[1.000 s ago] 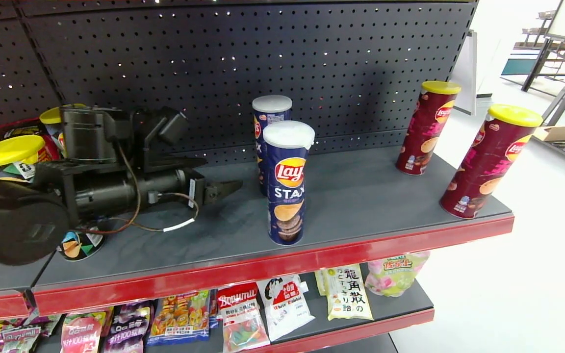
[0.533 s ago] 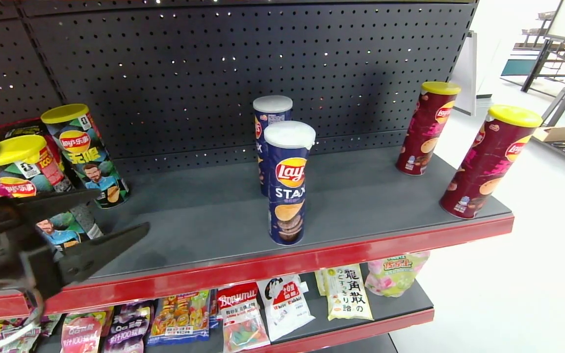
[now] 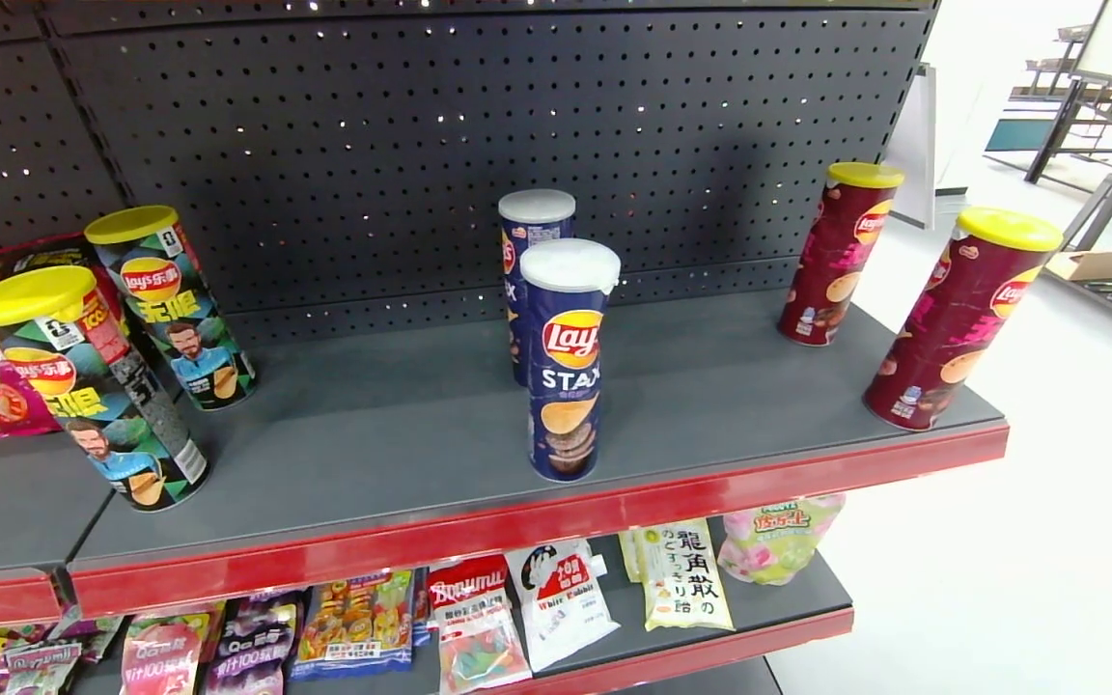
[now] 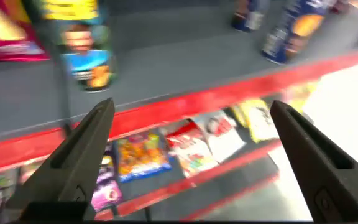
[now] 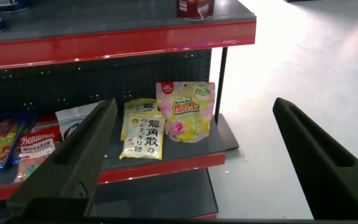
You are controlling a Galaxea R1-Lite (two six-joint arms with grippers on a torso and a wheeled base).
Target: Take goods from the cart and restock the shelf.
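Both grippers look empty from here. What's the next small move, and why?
Probably take the left arm to the cart for another item. The left gripper is open and empty, out in front of the upper shelf; the right gripper is open and empty too. The upper shelf has bare room between the left-hand cans and the blue cans, so restocking looks unfinished.
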